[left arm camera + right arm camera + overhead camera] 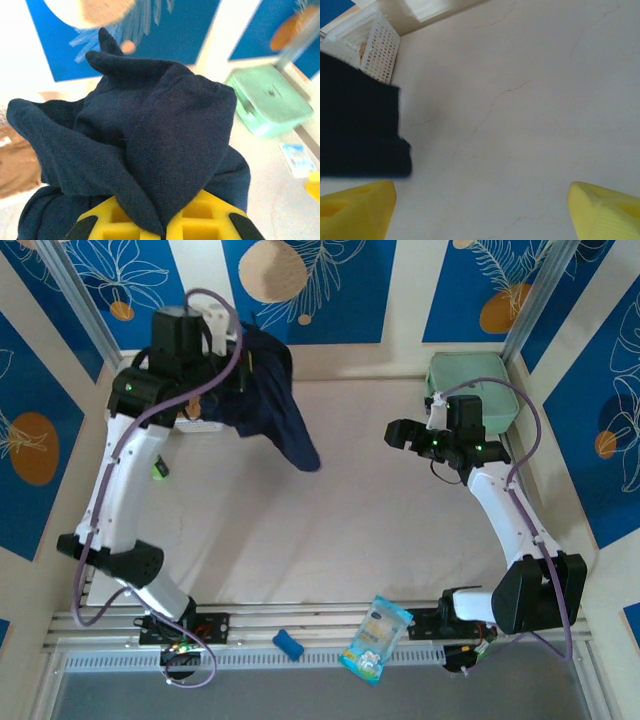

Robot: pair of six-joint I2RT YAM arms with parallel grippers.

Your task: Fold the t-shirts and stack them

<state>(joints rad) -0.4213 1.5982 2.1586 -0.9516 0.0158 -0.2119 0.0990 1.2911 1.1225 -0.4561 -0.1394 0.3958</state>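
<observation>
Where the left gripper hangs raised over the far left of the table, its yellow fingers are closed tight on a bunched fold of the large dark navy cloth t-shirt, which wells up between them in the left wrist view. From that grip the shirt drapes down and rightward in the top view, its lowest corner hanging toward the pale cream table top; whether that corner touches the surface cannot be told. A blurred tan-brown patch sits at the left edge of the left wrist view, too soft to identify. The right gripper hovers over the right side of the table with its jaws spread wide and nothing between them, the two yellow fingertips standing at opposite lower corners of the right wrist view over bare table. It is well apart from the navy shirt, which that camera sees beside a white perforated plastic basket. Just behind the right gripper, in the far right corner, lies a mint-green square zip case. Along the near edge between the arm bases lie a small light-blue printed packet and a small blue block.
</observation>
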